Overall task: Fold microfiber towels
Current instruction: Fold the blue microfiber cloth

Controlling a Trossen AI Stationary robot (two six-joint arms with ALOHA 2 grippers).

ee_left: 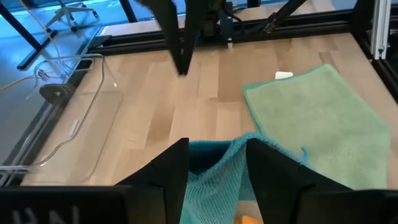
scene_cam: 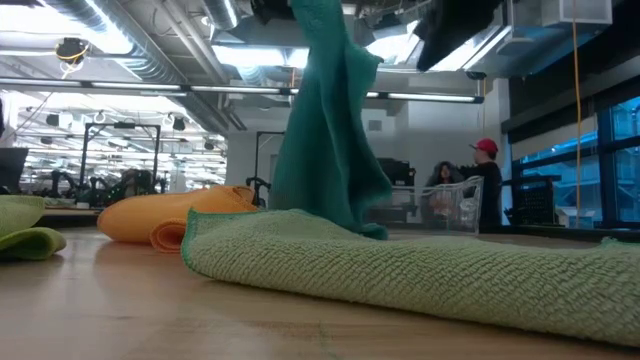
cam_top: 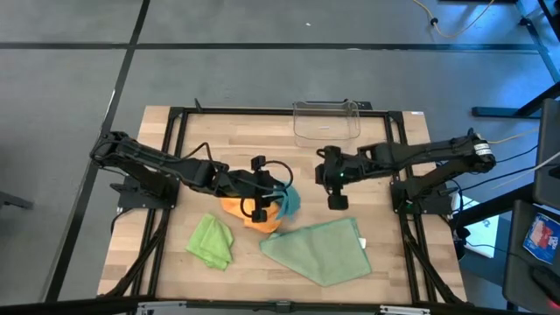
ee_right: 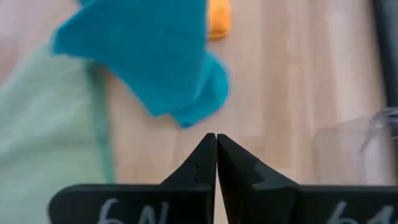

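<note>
The teal towel (scene_cam: 330,130) hangs from my left gripper (ee_left: 217,146), which is above the table's middle (cam_top: 267,203). Its fingers stand apart, with bunched teal cloth between them. My right gripper (ee_right: 216,149) hovers shut to the right of the teal towel (cam_top: 337,188) and touches nothing. The orange towel (cam_top: 245,214) lies crumpled under my left gripper. A lime green towel (cam_top: 212,241) lies crumpled near the front left. The larger sage green towel (cam_top: 319,249) lies spread out at the front right. My left gripper has the teal towel's bunched upper part (ee_left: 214,165) gripped between its two fingers (ee_left: 168,180), and the cloth touches their inner sides. The fingers slant forward and down. The towel hangs slack below, with its lower end (scene_cam: 365,228) resting on the sage green towel.
A clear plastic bin (cam_top: 325,121) stands at the table's far edge, behind my right gripper. A small white tag (ee_left: 283,75) lies by the sage towel's corner. Bare wood shows between the towels and the bin. People (scene_cam: 485,180) stand in the room beyond the table.
</note>
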